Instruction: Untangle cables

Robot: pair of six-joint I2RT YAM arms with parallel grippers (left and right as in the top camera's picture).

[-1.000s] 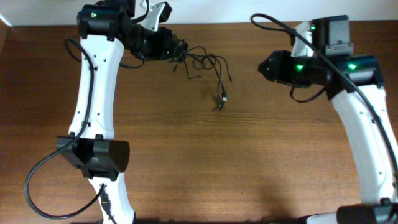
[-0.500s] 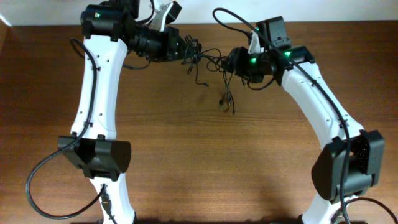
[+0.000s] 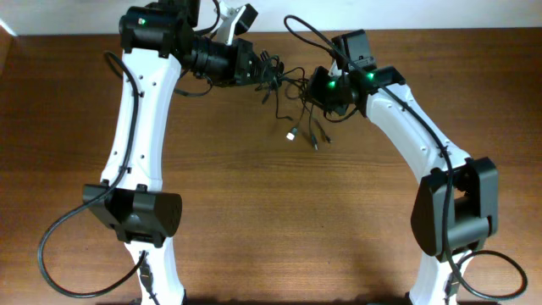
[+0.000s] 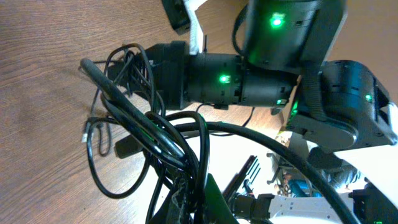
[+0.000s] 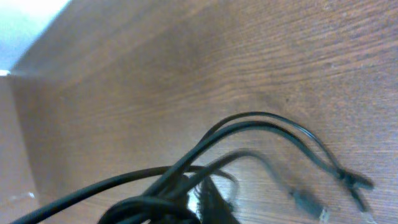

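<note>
— What do we count?

— Two arms, two grippers and one knot of cables (image 3: pixel 284 83). We make out three loose plug ends (image 3: pixel 290 134) below it: one pale-tipped, two dark.

— Where is the knot?

— At the far edge of the table (image 3: pixel 254 220), strung between the grippers, with the ends dangling toward us.

— What has changed?

— A second ago the right arm (image 3: pixel 415 135) sat well off to the right, apart from the cords. Now it has swung in to the knot, and the cords have bunched up.

— And the poses?

— The left arm (image 3: pixel 135 127) runs up the left side, its wrist turned rightward. The left gripper (image 3: pixel 254 69) is clamped on the bundle's left end. The right arm arches over from the near right. The right gripper (image 3: pixel 315 89) faces left, closed on the cords.
</note>
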